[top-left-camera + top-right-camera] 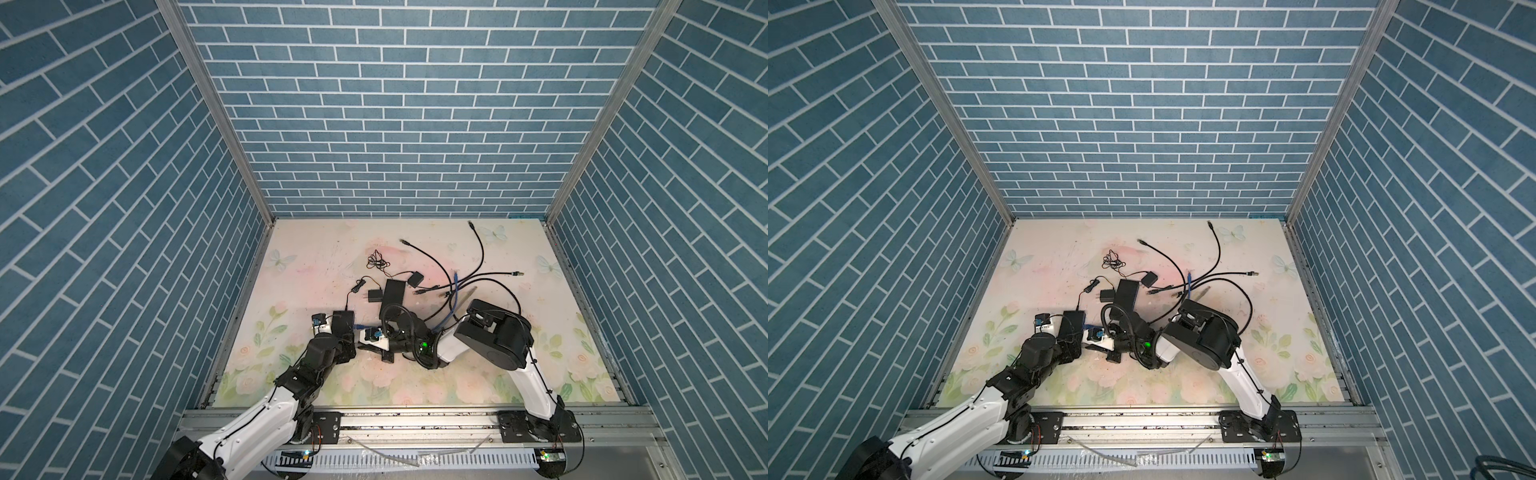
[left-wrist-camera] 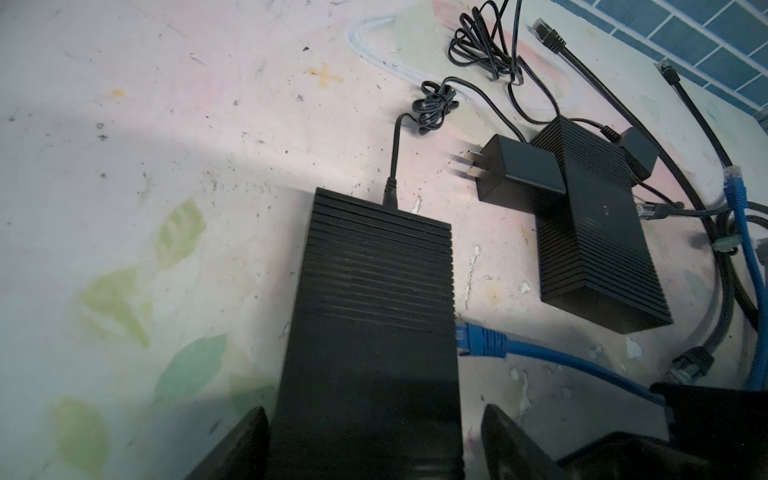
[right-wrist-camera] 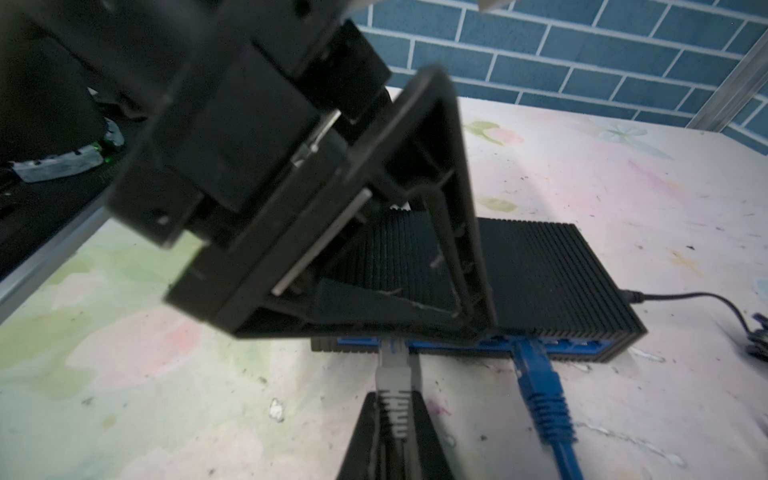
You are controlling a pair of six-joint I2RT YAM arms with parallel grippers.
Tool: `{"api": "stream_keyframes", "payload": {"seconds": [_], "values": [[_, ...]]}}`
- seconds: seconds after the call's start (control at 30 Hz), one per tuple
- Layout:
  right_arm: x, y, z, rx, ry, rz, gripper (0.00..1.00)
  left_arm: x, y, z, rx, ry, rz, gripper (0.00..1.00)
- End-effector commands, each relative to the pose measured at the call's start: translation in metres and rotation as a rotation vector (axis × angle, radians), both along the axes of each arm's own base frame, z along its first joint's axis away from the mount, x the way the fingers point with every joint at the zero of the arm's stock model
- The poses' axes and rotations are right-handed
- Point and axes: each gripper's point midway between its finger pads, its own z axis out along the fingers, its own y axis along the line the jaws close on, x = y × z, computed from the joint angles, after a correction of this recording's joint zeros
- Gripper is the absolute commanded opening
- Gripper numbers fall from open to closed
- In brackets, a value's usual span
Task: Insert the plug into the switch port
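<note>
The grey plug (image 3: 392,370) sits nose-first at the mouth of a port in the blue port strip (image 3: 582,347) of the switch (image 3: 561,274). The right fingers (image 3: 365,432) are closed tight on its ribbed rubber boot. Insertion looks nearly done (whether the latch has clicked home cannot be told). What seems left is a last push and letting go. A blue plug (image 3: 536,374) already occupies a port further along the strip. The switch is a flat black box, finely ribbed across its top, lying on the scuffed floral tabletop (image 3: 582,174). The left fingers (image 2: 245,440) stand apart astride the end away from its power lead (image 2: 392,158), one against its side and the other showing a gap, so they seem to brace it rather than clamp it.
</note>
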Motion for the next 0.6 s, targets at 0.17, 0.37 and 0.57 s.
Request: {"api": "stream_keyframes", "payload": {"seconds": [0.17, 0.37, 0.57], "values": [[0.018, -0.001, -0.001, -0.11, -0.013, -0.13, 0.0, 0.003, -0.011, 0.034, -0.043, -0.022, -0.008, 0.92], [0.028, -0.002, -0.006, -0.158, 0.002, -0.156, 0.0, 0.01, 0.011, 0.045, 0.04, -0.01, 0.087, 1.0], [0.038, 0.007, -0.002, -0.177, 0.022, -0.156, 0.0, 0.017, 0.031, 0.05, 0.104, 0.024, 0.181, 0.99]]}}
